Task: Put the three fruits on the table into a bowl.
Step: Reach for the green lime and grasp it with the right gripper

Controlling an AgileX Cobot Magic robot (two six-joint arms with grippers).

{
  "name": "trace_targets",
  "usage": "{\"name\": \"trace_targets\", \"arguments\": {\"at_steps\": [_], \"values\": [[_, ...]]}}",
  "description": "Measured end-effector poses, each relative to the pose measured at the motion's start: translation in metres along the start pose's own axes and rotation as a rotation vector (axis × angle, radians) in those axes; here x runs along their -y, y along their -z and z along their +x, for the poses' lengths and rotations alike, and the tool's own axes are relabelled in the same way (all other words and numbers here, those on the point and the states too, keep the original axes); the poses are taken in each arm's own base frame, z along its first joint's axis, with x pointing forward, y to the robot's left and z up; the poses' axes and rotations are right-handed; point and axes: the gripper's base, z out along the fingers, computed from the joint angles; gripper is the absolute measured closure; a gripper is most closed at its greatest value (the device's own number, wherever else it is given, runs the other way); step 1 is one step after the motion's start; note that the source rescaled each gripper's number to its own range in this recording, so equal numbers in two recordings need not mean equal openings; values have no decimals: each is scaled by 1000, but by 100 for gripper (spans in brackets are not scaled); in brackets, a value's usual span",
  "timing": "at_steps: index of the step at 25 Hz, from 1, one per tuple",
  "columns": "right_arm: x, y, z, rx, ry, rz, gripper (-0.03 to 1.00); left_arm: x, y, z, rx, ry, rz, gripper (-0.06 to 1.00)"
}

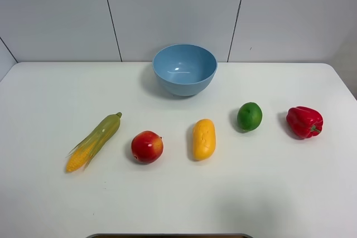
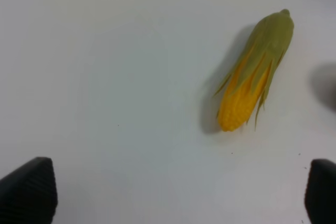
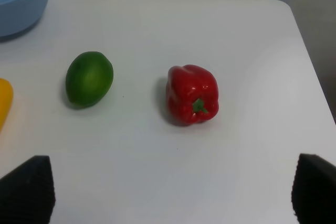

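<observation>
We see the white tabletop (image 1: 56,93) with the light-blue bowl (image 1: 187,85) at its far side, near the middle, upright and with nothing in it. The three fruits lie in a loose row nearer the camera, all resting on the tabletop and well apart from the bowl. The red-yellow apple (image 1: 147,146) is on the left. The oblong yellow-orange mango (image 1: 203,139) is in the middle, lying lengthwise toward the bowl. The green lime (image 1: 249,116) is to the right, a little farther back.

A corn cob (image 1: 95,141) in a green husk lies slanted to the left of the apple, its yellow end toward the near edge. A glossy red bell pepper (image 1: 304,121) lies on its side to the right of the lime.

In the left wrist view the left fingers (image 2: 29,192) are spread wide above bare tabletop, near the corn and holding nothing. In the right wrist view the right fingers (image 3: 26,190) are likewise spread wide and hold nothing, with the lime and pepper ahead of them. The yellow sliver at that view's edge is probably the mango.
</observation>
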Motion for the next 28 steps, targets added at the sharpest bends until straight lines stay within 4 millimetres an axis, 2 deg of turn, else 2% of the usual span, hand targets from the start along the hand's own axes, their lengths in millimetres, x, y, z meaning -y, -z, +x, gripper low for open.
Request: {"name": "trace_targets", "arguments": {"at_steps": [28], "values": [[0,0,0,0,0,0,6,0,0,0,0,0,0,-5]]}}
